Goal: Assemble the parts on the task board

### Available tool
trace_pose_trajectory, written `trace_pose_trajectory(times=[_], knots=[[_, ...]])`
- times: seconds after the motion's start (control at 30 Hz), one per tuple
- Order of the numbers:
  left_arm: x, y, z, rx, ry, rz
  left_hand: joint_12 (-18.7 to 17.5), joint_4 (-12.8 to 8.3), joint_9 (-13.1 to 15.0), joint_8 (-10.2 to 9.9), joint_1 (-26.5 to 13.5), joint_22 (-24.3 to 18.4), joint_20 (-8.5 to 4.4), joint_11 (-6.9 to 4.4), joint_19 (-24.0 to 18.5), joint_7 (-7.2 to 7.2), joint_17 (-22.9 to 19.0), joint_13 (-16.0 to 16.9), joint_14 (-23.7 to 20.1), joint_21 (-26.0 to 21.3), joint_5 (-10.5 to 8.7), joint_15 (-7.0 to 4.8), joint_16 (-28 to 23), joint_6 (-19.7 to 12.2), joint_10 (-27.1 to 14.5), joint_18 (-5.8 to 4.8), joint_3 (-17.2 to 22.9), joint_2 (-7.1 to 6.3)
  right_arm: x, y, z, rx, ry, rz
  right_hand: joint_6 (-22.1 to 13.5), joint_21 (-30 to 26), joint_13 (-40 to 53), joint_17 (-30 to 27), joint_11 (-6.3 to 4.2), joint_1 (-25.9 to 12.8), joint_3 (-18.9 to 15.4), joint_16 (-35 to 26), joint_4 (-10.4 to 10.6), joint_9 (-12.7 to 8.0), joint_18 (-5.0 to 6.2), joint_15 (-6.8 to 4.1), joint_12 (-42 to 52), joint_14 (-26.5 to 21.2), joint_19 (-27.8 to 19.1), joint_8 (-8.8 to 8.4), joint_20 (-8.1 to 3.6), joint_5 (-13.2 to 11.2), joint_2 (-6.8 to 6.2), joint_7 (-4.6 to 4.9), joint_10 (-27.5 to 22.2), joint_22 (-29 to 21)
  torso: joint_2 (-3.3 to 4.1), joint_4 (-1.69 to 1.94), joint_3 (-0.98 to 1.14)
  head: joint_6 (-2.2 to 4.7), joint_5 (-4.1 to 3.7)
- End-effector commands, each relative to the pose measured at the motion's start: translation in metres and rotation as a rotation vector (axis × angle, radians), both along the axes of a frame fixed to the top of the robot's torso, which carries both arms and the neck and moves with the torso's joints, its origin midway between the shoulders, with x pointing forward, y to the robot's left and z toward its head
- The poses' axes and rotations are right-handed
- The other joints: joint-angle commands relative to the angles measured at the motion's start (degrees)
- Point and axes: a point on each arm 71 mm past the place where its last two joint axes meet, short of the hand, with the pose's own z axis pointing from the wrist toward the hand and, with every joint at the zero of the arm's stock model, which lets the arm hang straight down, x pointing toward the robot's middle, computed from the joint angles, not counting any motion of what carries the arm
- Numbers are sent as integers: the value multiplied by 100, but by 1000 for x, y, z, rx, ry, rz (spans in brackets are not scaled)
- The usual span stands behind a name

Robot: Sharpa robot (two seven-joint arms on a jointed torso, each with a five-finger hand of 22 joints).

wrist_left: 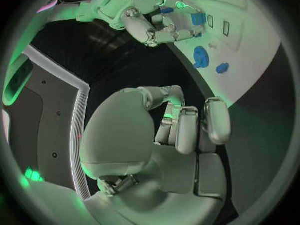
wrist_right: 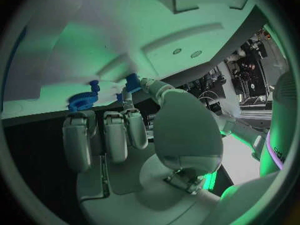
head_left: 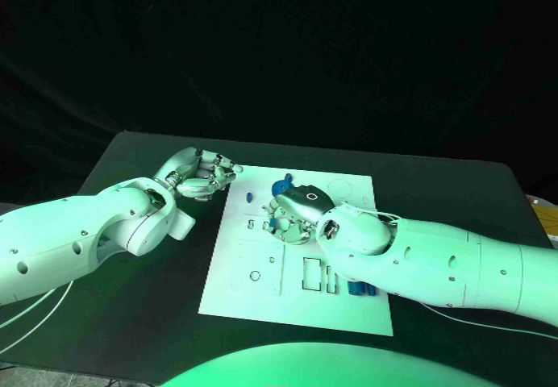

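The white task board (head_left: 297, 310) lies in the middle of the black table. My right hand (head_left: 291, 214) is over the board's upper middle and pinches a small blue part (wrist_right: 132, 82) between thumb and fingers; the same blue part (wrist_left: 199, 18) appears in the left wrist view, close above the board's cut-outs. A blue gear (head_left: 283, 187) and a smaller blue piece (head_left: 291, 173) lie on the board just beyond that hand. My left hand (head_left: 200, 174) hovers at the board's far left corner with its fingers (wrist_left: 187, 130) curled in and nothing in them.
Several more blue parts (head_left: 356, 288) lie near the board's near right corner, beside rectangular slots (head_left: 312, 272). Black table (head_left: 453, 193) surrounds the board on all sides. My right forearm (head_left: 453, 266) crosses the board's right edge.
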Motion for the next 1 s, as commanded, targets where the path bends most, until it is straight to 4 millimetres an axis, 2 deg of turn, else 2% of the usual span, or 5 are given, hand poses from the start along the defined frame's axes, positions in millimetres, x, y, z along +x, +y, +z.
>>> trace_pose_trajectory(times=[0.03,0.23,0.83,0.93,1.0], knots=[[0,-2,1,-8,7,-15,-17,-1,-10,-36,-31,9,55,42,1,29,405,8,240,11,22,34,26,-15,16,-70,-25,31,-1,0,-1,-15,-4,9,-37,-30,698,1023,23,-15,-48,-7,27,-18,-18,52,-36,500,477,-49,21,-118,-66,12,-42,1419,1,2,0,3,0],[0,-2,0,-7,10,-13,-18,1,-12,-40,-34,8,56,45,0,33,406,7,240,11,22,36,26,-17,15,-69,-29,31,-1,0,-1,-10,-7,8,-88,-49,687,1011,44,-33,-97,-12,62,-44,-14,70,-50,497,469,-96,37,-209,-97,37,-57,1413,-1,-1,1,4,2],[0,-1,-1,-1,24,-11,-19,11,-15,-51,-49,7,60,52,-1,41,408,7,241,10,20,42,28,-20,14,-69,-46,30,0,0,-1,-7,-9,6,-186,-102,634,967,86,-70,-202,-32,138,-91,-3,105,-112,486,448,-185,67,-238,-155,82,-117,1399,1,1,-2,-7,0],[0,-1,-1,-1,25,-10,-15,13,-18,-58,-54,6,63,55,-2,44,410,13,242,10,21,45,28,-23,16,-69,-56,29,0,0,-1,-5,-9,7,-324,-149,596,934,125,-130,-353,-48,240,-146,6,139,-156,477,429,-292,97,-120,-207,125,-163,1385,-1,0,-2,-6,-2],[1,-1,-1,0,26,-9,-17,17,-19,-60,-58,6,65,56,-2,46,409,10,241,10,21,46,28,-23,14,-69,-60,30,0,0,-1,-4,-10,7,-349,-170,583,926,138,-149,-446,-52,298,-171,10,152,-171,475,421,-320,111,-133,-220,136,-179,1379,-1,-1,-2,-6,-2]])
